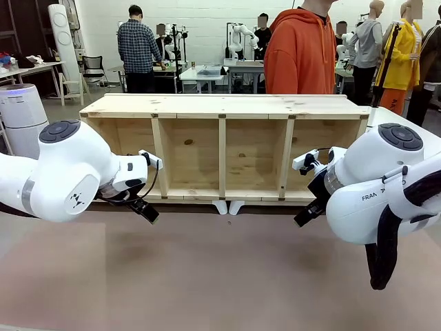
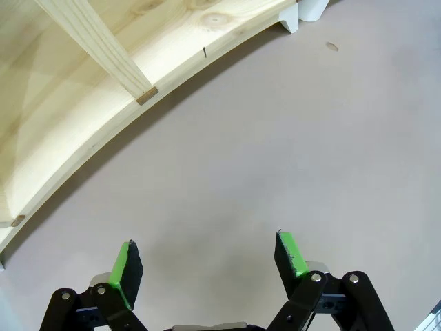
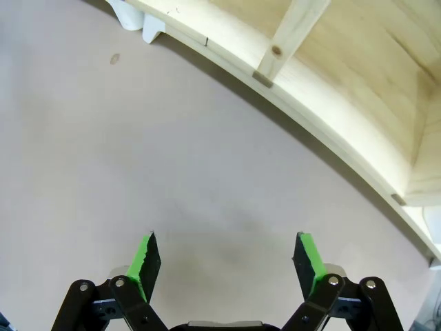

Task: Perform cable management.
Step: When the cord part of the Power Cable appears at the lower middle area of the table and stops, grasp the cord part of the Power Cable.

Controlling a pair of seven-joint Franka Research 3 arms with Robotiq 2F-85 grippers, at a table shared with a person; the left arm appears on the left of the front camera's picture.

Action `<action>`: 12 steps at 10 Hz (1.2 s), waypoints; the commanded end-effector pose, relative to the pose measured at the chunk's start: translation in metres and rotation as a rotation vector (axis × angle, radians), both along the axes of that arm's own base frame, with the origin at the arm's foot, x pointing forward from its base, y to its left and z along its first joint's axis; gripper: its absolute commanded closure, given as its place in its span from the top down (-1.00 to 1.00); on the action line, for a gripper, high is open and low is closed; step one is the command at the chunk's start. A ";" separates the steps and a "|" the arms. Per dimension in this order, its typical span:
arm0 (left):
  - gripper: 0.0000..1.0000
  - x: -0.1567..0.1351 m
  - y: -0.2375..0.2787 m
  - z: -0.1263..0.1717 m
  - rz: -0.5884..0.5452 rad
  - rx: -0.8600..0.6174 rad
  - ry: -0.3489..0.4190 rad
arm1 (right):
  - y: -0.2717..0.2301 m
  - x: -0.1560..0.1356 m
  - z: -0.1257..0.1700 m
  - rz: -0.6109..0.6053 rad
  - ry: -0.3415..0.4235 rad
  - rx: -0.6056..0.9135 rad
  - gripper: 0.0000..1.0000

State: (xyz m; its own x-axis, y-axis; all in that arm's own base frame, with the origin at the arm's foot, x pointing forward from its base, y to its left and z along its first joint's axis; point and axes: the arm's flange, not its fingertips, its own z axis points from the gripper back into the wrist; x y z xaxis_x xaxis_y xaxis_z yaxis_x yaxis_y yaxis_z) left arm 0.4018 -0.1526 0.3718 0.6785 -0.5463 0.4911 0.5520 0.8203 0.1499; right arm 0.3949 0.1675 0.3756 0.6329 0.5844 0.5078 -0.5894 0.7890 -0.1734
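**Listener:** What is nearest to you?

**Operator:** My two grippers. The left gripper (image 2: 210,252) hangs low over the table (image 2: 296,152). Its jaws are spread wide, and the green pads (image 2: 122,270) face each other with nothing between them. The right gripper (image 3: 227,249) is the same, as wide as it goes and holding nothing.

**Listener:** And beyond them?

**Operator:** Plain brownish tabletop comes first. Then a long wooden shelf (image 1: 220,105) lies across the far side, with four open compartments facing me. A person (image 1: 300,52) in an orange hooded top stands just behind it.

**Listener:** Where is the cable?

**Operator:** I cannot tell where it lies.

**Listener:** How do you expect it to handle?

**Operator:** I judge it to be light, thin and limp. It will probably droop from wherever I pinch it, and it could slide through the pads. I would take hold just behind the plug, where a cord is stiffest, and use the second gripper further along to gather the slack. I would pull gently, because it could snag on the shelf's dividers.

**Listener:** What can't you make out?

**Operator:** My own white arms cover both lower corners of the shelf and the lower part of the outer compartments. The space behind the shelf is hidden. A short black lead (image 1: 153,183) loops beside my left wrist. I take it to be the arm's own wiring, so I leave it alone.
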 end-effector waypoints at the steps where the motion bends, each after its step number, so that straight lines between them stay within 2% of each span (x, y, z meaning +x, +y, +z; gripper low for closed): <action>1: 1.00 -0.013 0.004 0.017 0.014 0.037 -0.019 | -0.005 -0.015 0.018 -0.006 -0.031 -0.044 1.00; 3: 1.00 -0.030 0.018 0.048 0.021 0.024 -0.079 | -0.015 -0.029 0.046 -0.034 -0.075 -0.044 1.00; 6: 1.00 -0.069 0.034 0.075 0.067 -0.022 -0.130 | -0.026 -0.061 0.079 -0.082 -0.107 -0.048 1.00; 12: 1.00 -0.148 0.075 0.105 0.127 -0.056 -0.262 | -0.058 -0.132 0.127 -0.201 -0.229 -0.019 1.00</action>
